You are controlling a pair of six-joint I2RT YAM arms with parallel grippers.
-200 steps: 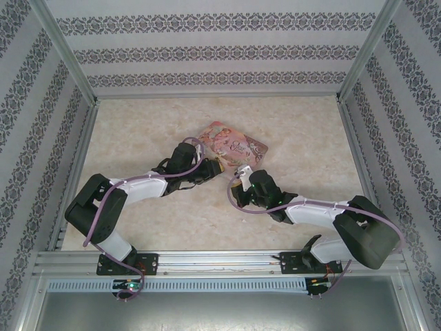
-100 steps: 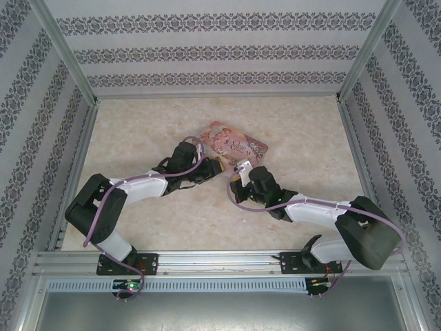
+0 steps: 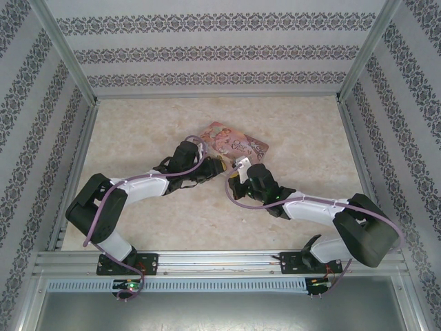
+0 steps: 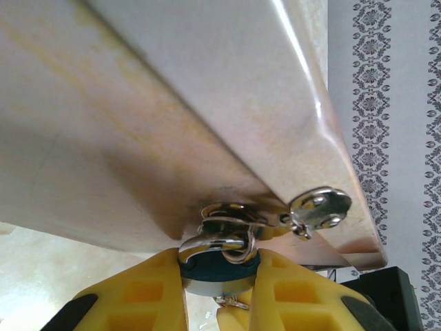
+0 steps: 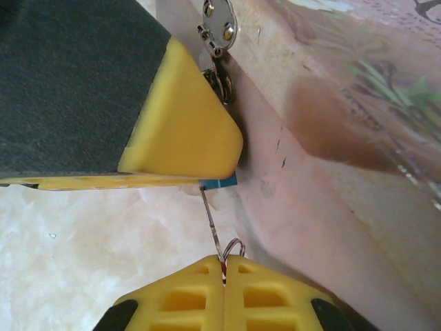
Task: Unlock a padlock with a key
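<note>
a: marble table (image 3: 296, 131), pink tin (image 3: 231, 140) mid. what changed?
b: right gripper (image 5: 224, 265), pinched shut on key (image 5: 211, 219), crept up-left twd left gripper (image 3: 219, 165). left didn't budge, narrow grip on padlock (image 4: 218, 274) at tin's edge. insertion's close, imo.
a: views?
b: right wrist: key tip at teal body. left wrist: silver loop by clasp (image 4: 318, 209). top cam: arms meeting.

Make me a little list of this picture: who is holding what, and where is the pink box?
left jaws: shut on the padlock
right jaws: shut on the key
key: tip reaches the padlock's teal body
pink tin: lying on the table, next to the padlock
tin clasp: silver, beside the padlock's shackle
</note>
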